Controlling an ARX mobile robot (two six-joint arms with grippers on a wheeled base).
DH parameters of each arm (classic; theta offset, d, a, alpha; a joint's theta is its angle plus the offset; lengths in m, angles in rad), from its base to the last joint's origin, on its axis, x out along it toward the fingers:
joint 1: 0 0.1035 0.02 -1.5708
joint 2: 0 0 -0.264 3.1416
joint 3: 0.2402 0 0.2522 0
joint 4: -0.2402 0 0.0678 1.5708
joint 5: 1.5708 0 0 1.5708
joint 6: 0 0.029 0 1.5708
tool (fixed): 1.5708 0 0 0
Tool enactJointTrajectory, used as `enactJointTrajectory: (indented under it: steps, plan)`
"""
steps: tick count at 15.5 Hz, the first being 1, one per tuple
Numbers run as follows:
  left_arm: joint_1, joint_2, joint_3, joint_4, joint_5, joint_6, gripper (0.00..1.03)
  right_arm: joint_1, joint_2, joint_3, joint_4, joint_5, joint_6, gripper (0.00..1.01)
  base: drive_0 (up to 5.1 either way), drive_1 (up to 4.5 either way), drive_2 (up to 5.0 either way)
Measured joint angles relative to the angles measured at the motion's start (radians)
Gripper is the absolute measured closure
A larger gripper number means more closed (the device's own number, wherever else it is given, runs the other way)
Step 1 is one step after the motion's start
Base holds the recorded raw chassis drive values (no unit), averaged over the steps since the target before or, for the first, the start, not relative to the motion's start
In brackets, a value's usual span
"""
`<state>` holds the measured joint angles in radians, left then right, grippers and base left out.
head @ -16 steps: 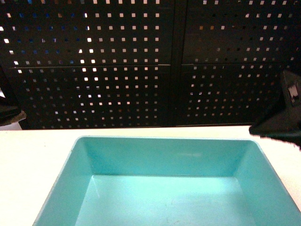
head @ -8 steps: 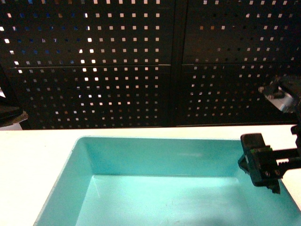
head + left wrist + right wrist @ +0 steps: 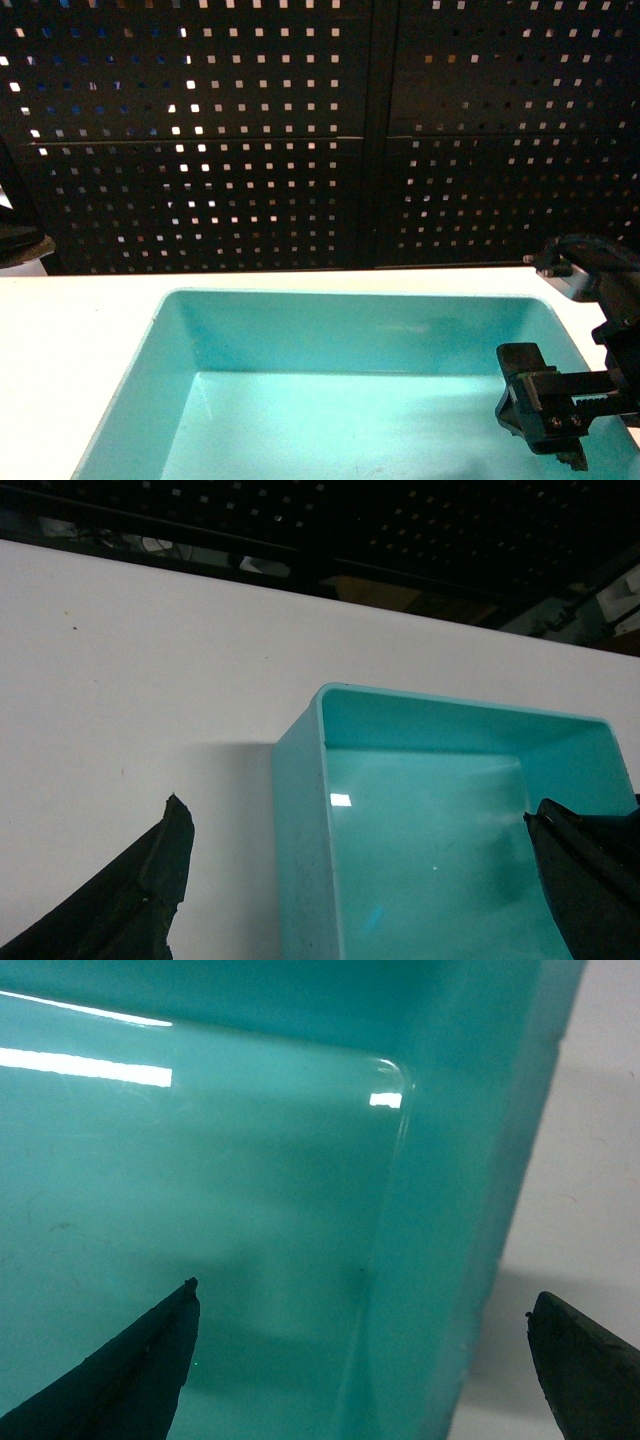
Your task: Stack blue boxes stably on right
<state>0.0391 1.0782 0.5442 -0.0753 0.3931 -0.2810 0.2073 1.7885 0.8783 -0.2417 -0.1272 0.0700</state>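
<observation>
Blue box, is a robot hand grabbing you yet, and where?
Nothing is held. The right tool is open, its fingers on either side of the blue box's right wall. The left tool is open too.

Both grippers' fingers spread wide apart

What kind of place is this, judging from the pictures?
Probably a workshop or lab test bench: a black perforated panel stands behind a plain white table, where a turquoise tub sits with the right hand hanging open over its right wall.
</observation>
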Motion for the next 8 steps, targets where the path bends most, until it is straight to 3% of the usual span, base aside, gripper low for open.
enactJointTrajectory:
  steps: [7,8]
  plan:
    - [0.0,0.0,0.0,0.0,0.0,0.0,0.05,0.002,0.012,-0.005,0.002,-0.012,0.0,0.03,0.0,0.0,0.0]
    - [0.0,0.0,0.0,0.0,0.0,0.0,0.05,0.002,0.012,-0.008,0.003,0.0,0.0,0.07,0.0,0.0,0.0]
